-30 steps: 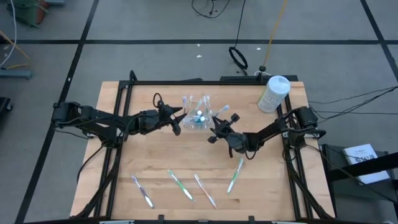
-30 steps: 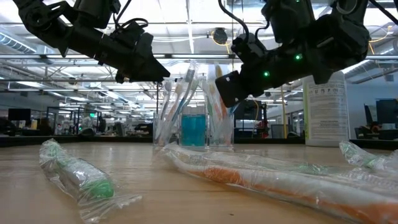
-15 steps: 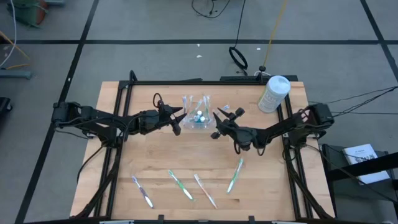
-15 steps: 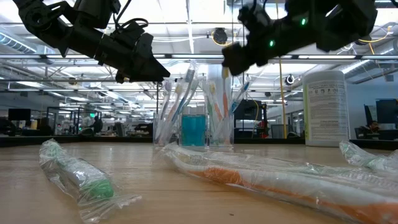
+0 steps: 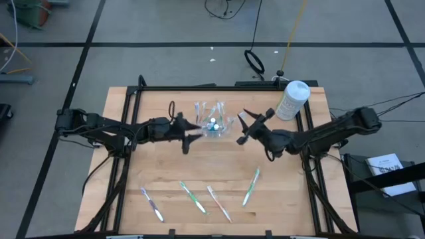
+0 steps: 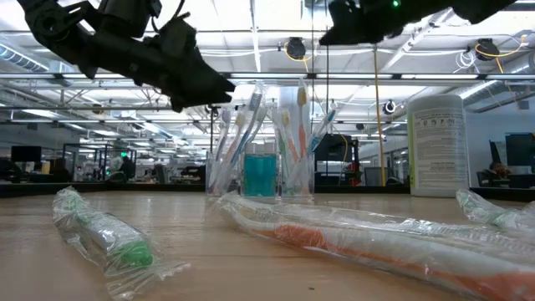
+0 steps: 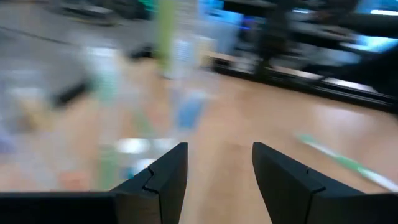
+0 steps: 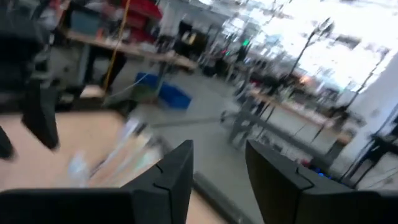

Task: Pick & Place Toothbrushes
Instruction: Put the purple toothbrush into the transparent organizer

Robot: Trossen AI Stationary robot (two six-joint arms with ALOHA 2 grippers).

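Note:
A clear holder (image 5: 212, 126) stands at the table's far middle with several toothbrushes (image 6: 251, 138) upright in it, heads up. More wrapped toothbrushes lie flat near the front edge: one purple (image 5: 151, 204), two green (image 5: 193, 197) (image 5: 251, 186) and one orange (image 5: 218, 202). My left gripper (image 5: 190, 137) hovers open just left of the holder, above the table (image 6: 213, 84). My right gripper (image 5: 244, 127) hangs open to the holder's right, well above it (image 6: 351, 25). Neither has anything between its fingers (image 7: 217, 171) (image 8: 217, 168).
A tall white canister (image 5: 293, 99) stands at the far right corner. A black frame (image 5: 219, 87) runs round the wooden tabletop. The bare middle of the table (image 5: 212, 162) lies between the holder and the loose toothbrushes. A wrapped green item (image 6: 109, 238) lies near the low camera.
My right gripper has risen from beside the holder and drawn back toward the table's right edge, with nothing in it. My left gripper has edged a little toward the holder and the near edge. The holder and the loose toothbrushes stay put.

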